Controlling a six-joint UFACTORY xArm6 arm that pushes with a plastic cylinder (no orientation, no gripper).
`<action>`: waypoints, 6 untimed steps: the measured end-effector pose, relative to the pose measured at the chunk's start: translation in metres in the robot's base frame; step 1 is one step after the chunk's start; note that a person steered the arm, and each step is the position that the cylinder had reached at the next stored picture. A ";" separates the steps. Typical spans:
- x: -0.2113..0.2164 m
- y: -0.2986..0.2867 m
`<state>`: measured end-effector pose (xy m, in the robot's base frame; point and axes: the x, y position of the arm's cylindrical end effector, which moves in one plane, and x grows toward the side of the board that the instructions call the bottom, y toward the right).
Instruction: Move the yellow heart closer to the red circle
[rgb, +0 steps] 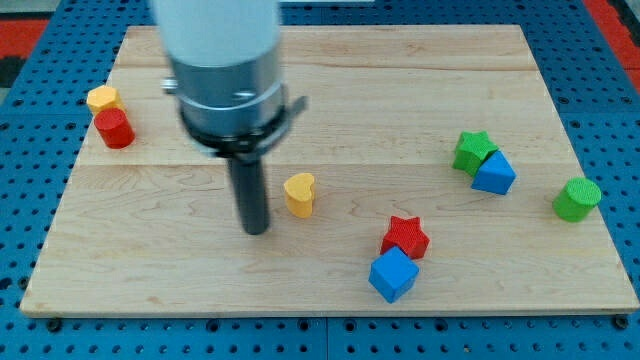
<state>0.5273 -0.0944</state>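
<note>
The yellow heart (299, 194) stands near the board's middle. The red circle, a short red cylinder (115, 129), stands at the view's left, touching a yellow hexagon-like block (102, 98) just above it. My tip (256, 229) rests on the board just to the left of the yellow heart and slightly lower, with a small gap between them. The arm's grey body covers the board above the tip.
A red star (405, 236) touches a blue cube (392, 275) at the lower middle right. A green star (472, 150) touches a blue block (494, 173) at the right. A green cylinder (577, 199) stands near the board's right edge (604, 200).
</note>
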 end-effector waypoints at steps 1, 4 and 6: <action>0.000 0.014; -0.057 0.021; -0.092 -0.126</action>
